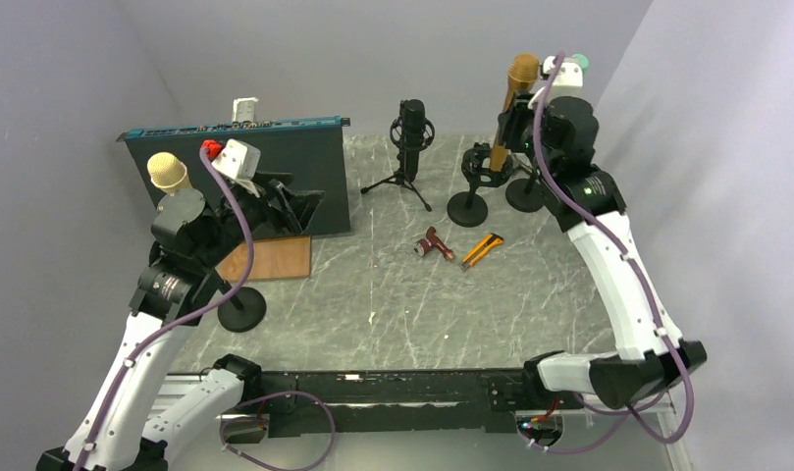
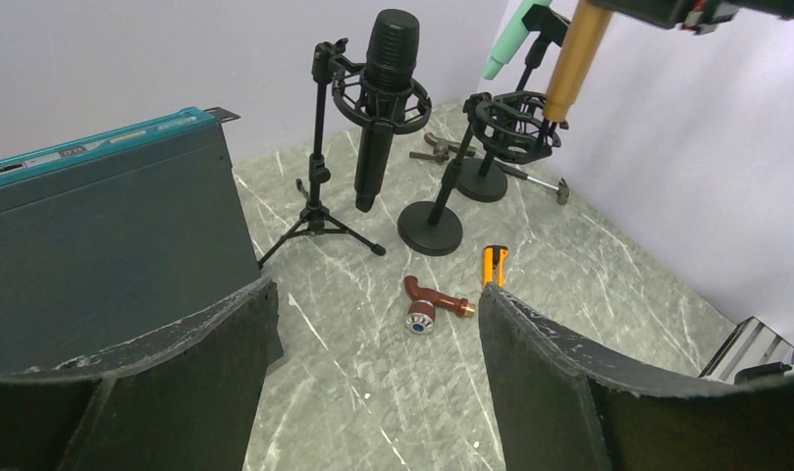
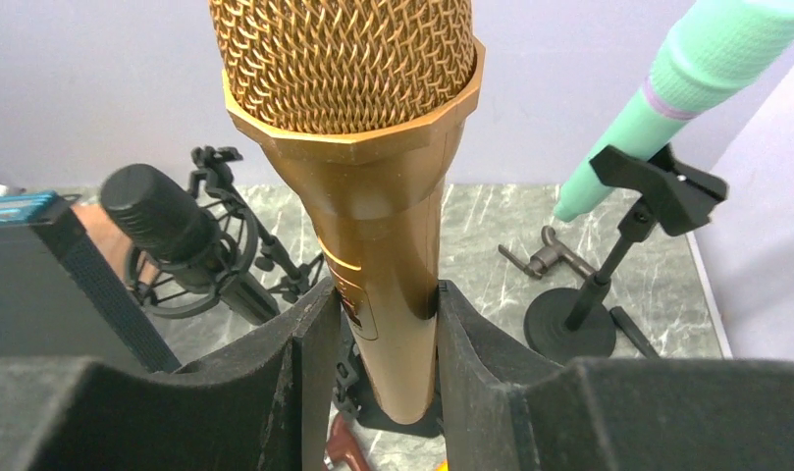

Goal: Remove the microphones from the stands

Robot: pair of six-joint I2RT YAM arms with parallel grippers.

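Note:
A gold microphone stands upright between my right gripper's pads, which are shut on its body. In the top view the microphone is held by the right gripper above a black stand with a ring-shaped shock mount. In the left wrist view the microphone's lower end sits at the rim of the shock mount; I cannot tell whether it is touching. My left gripper is open over the table at the left, with nothing between its fingers.
A black microphone on a tripod stands at the back centre. A mint microphone on a stand is beside the right gripper. Another gold-headed microphone and a dark box are on the left. A maroon tap and orange knife lie mid-table.

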